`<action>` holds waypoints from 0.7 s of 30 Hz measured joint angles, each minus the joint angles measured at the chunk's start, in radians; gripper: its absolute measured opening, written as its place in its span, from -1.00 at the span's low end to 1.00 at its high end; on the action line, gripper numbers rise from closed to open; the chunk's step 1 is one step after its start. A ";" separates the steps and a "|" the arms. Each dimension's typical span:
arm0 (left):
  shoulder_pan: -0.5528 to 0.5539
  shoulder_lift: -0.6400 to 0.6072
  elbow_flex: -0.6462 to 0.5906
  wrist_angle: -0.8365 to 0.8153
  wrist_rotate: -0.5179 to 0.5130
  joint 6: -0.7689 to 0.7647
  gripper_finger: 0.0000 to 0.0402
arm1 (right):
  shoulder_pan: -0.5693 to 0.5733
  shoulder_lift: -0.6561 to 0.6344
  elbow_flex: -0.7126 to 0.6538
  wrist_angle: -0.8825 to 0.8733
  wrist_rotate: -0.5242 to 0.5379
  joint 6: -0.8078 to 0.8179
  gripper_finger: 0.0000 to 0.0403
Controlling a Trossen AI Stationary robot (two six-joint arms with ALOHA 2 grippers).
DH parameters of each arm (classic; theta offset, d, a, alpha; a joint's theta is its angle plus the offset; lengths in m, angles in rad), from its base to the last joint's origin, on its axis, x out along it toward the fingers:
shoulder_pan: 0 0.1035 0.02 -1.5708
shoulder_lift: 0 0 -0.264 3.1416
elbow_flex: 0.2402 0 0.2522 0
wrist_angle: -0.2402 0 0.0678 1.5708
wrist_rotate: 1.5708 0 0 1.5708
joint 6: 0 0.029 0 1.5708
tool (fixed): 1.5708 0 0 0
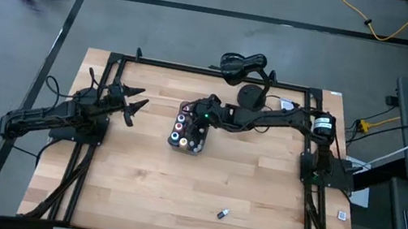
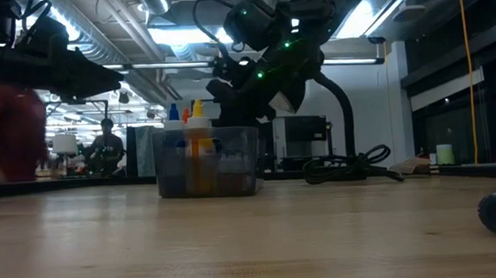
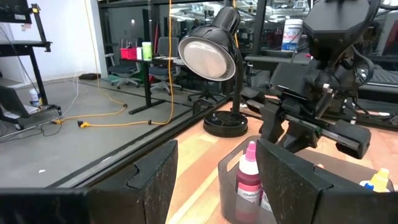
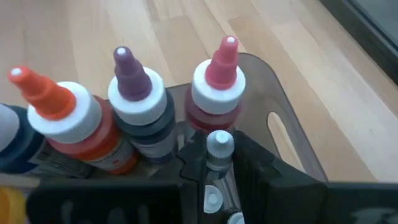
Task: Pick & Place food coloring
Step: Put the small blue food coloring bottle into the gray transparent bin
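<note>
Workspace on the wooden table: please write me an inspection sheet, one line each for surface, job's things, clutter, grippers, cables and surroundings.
Surface: wooden table, mostly bare.
Job's things: food coloring bottles upright in a gray tray; orange-tipped, purple-tipped and pink-tipped bottles side by side.
Clutter: small dark object lying alone near the front edge; black desk lamp behind the tray.
Grippers: right gripper over the tray, shut on a small gray-capped bottle; left gripper open, empty, apart from the tray.
Cables: black cable coiled at the lamp base.
Surroundings: people beyond the table.
</note>
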 joint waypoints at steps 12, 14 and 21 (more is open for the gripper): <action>0.000 0.000 0.000 0.000 0.000 0.000 0.06 | 0.001 0.045 0.001 0.013 -0.014 0.002 -0.70; 0.000 0.000 0.000 0.000 0.000 0.000 0.06 | 0.001 0.053 0.001 0.013 -0.020 0.002 -0.70; 0.000 0.000 0.000 0.000 0.000 0.000 0.06 | 0.001 0.080 0.001 0.037 -0.045 0.005 -0.70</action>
